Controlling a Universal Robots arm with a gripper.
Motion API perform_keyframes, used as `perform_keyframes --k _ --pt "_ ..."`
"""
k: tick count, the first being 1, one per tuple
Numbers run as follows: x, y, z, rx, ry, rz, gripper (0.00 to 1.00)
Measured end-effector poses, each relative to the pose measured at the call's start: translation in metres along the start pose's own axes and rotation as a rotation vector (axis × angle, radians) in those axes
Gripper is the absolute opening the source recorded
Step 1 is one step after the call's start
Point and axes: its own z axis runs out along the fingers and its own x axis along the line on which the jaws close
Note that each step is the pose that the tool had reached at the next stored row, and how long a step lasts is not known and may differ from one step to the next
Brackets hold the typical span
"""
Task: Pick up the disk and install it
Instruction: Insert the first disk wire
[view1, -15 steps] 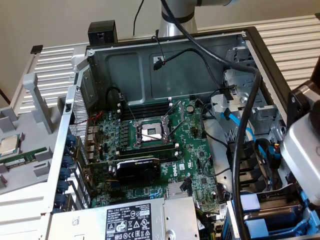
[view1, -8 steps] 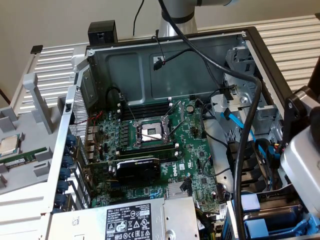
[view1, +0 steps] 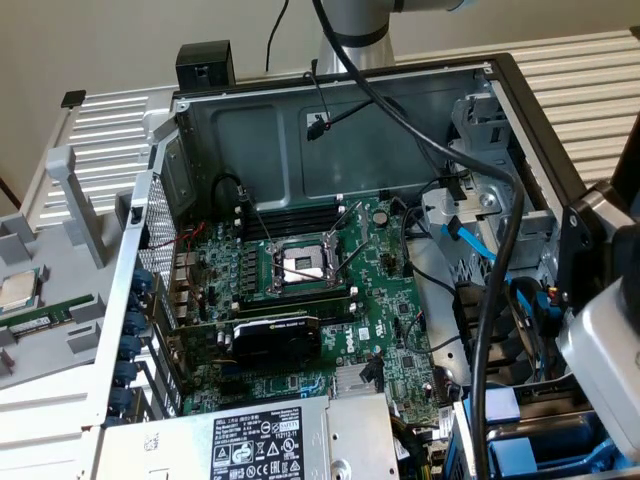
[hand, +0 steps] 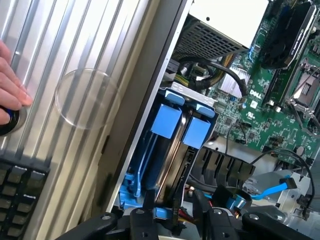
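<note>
The disk stands on edge in the blue drive bay at the case's corner, its dark side showing between two bright blue carrier tabs. My gripper reaches down over the disk's near end, one black finger on each side, not shut on it. In the exterior view the arm's wrist hangs over the same blue bay at the exterior view's lower right.
The open case holds the green motherboard and the grey power supply. Thick black cables run down beside the bay. A person's hand rests on the slatted surface near a keyboard.
</note>
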Motion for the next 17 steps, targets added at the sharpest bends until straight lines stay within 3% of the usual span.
perform_keyframes --k 3,4,6,8,10,12,17 --pt "0.002 -0.0008 0.0022 -0.0017 -0.0098 -0.003 0.43" --pt "0.003 -0.0011 0.0026 -0.0023 -0.016 -0.003 0.43" --pt "0.003 -0.0013 0.0031 -0.0049 -0.0342 -0.002 0.43" --pt "0.006 -0.0008 0.0029 -0.0164 -0.0479 0.004 0.43" --pt "0.01 -0.0008 0.0021 -0.0225 -0.0584 0.007 0.43" --pt "0.012 -0.0017 0.0014 -0.0214 -0.0717 0.009 0.43" --pt "0.02 -0.0021 -0.0005 -0.0066 -0.1168 0.011 0.43"
